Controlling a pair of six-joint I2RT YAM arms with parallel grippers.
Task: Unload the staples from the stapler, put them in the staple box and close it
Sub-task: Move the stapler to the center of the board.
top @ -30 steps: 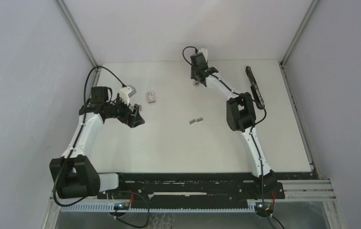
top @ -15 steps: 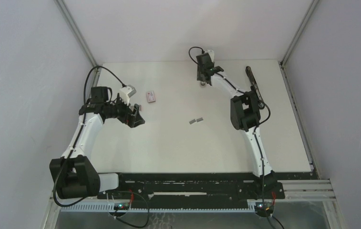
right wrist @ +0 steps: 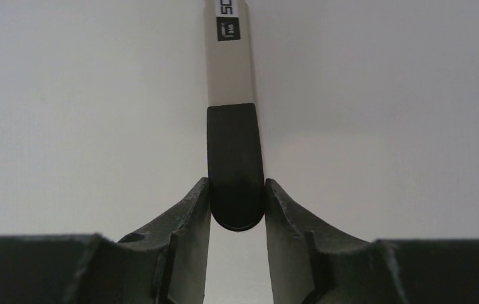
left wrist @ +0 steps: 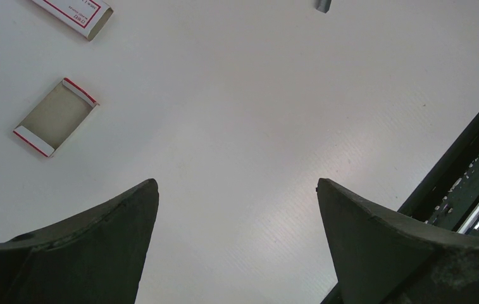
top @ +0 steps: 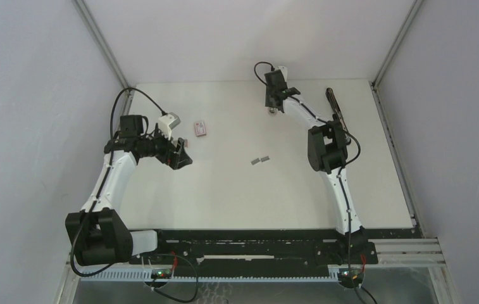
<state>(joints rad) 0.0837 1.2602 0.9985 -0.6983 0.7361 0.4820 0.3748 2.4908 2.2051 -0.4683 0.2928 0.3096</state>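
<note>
The staples [top: 260, 161] lay mid-tabletop [top: 224, 196] with open surface all round, well apart from both arms. The left pincer [left wrist: 236, 190] gaped wide and empty over the left side, near a red-trimmed box [left wrist: 72, 11]. By the far edge, the right pincer [right wrist: 236, 187] was clamped on a slim black-ended bar [right wrist: 235, 158]. Its label showed "SC", with the rest cut off.

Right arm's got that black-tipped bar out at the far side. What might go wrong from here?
1. The right gripper pinches only the rounded end of the black-tipped bar; its long body sticks out unsupported, so it may pivot or slip free.
2. The staples lie loose mid-table; a low return sweep might scatter them.
3. The long dark object lies close beside the right arm's elbow and could get knocked.
</note>
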